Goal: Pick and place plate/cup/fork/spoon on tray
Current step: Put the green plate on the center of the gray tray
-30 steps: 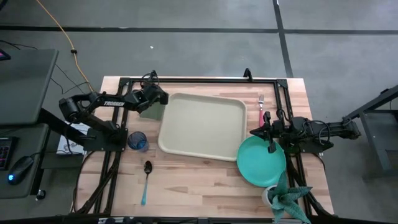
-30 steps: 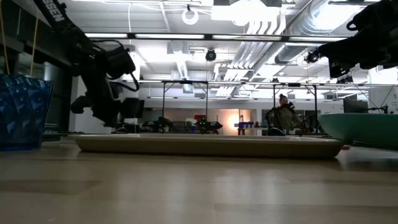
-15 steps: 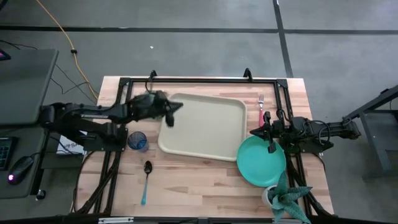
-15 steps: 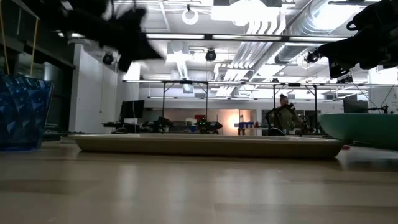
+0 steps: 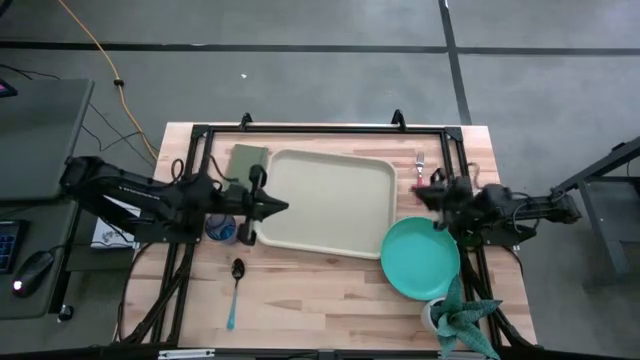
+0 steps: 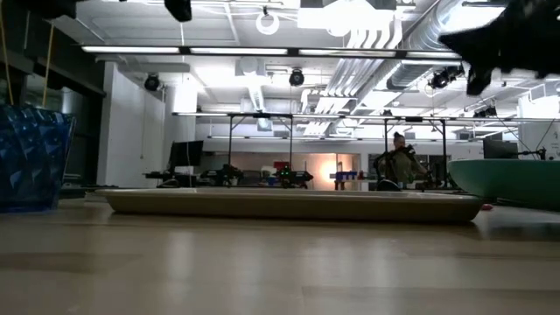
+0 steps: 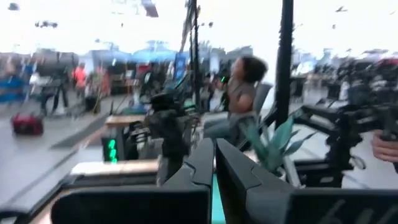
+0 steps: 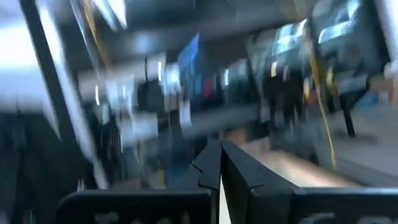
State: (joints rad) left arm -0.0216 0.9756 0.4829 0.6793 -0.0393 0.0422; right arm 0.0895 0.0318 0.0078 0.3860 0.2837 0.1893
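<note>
Left gripper (image 5: 272,208) over tray's (image 5: 330,200) left rim, fingers pressed together, empty. Cup (image 5: 221,227) just behind fingertips, beside arm; left arm nearer. Right gripper (image 5: 424,193) fingers pressed together, between fork (image 5: 420,172) and plate (image 5: 420,258); fork's long axis crosswise to fingers.

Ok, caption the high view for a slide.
Empty tray flanked by both arms; plate, cup, fork, spoon lie outside it.

Wooden table (image 5: 330,300) with tray (image 5: 325,200), plate (image 5: 420,258), cup (image 5: 221,228), spoon (image 5: 235,290), fork (image 5: 420,170)
</note>
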